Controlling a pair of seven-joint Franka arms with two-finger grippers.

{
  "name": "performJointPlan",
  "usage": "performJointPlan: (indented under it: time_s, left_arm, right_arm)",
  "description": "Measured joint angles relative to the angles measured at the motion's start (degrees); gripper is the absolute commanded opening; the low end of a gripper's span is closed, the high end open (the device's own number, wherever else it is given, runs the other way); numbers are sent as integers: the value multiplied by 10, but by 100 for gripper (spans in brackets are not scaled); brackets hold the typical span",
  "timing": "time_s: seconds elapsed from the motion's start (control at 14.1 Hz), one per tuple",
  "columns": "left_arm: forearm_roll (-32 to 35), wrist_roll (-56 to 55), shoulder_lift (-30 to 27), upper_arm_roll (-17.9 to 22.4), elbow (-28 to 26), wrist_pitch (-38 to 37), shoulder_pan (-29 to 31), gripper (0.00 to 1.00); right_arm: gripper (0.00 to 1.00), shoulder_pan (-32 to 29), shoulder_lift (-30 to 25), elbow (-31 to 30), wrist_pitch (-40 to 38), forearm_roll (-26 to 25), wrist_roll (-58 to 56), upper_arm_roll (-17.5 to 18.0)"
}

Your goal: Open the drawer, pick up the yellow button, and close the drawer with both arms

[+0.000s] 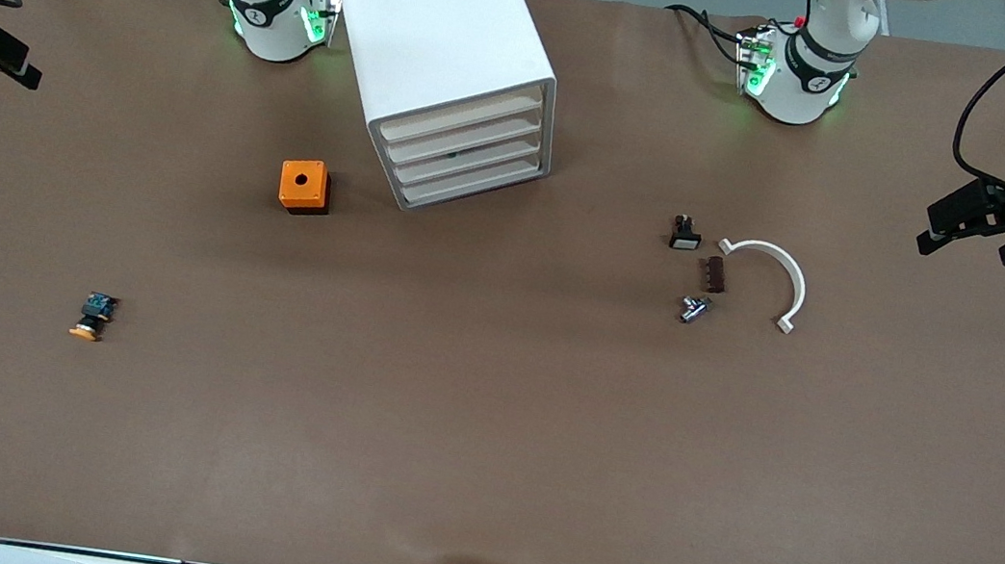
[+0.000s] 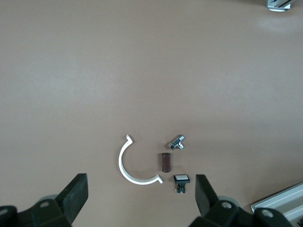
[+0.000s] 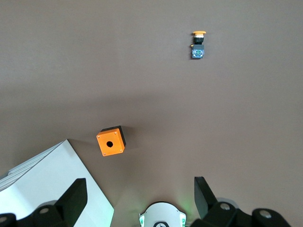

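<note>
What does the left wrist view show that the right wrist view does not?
Only the left wrist view: the left gripper, open over the table, with the white arc, brown block, metal fitting and black part. Only the right wrist view: the right gripper, open, plus the button and orange box. Both: brown table and white drawer cabinet.

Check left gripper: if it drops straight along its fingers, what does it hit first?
Probably bare table. The left gripper is open and points down at it; the white arc and black-white part lie just off the line, though depth is unclear.
</note>
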Motion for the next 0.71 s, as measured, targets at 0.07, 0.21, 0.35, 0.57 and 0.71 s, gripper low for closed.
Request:
performJointPlan:
  time_s: [0.07, 0.21, 0.35, 0.57, 0.71]
  left_arm:
    - [1, -4, 0, 0, 2, -8, 0, 100]
    - [3, -14, 0, 0, 4, -19, 1, 100]
    - [3, -17, 0, 1, 4, -25, 1, 100]
    - [3, -18, 0, 1, 4, -26, 1, 100]
    - [11, -18, 0, 1, 5, -28, 1, 100]
  right_arm:
    - [100, 11, -2, 0, 4, 0, 0, -13]
    - [100, 16, -6, 0, 12, -3, -5, -21]
    - [100, 14, -8, 0, 15, -4, -11, -21]
    - [100, -3, -12, 0, 17, -6, -13, 7]
    - [100, -6, -15, 0, 17, -8, -13, 13]
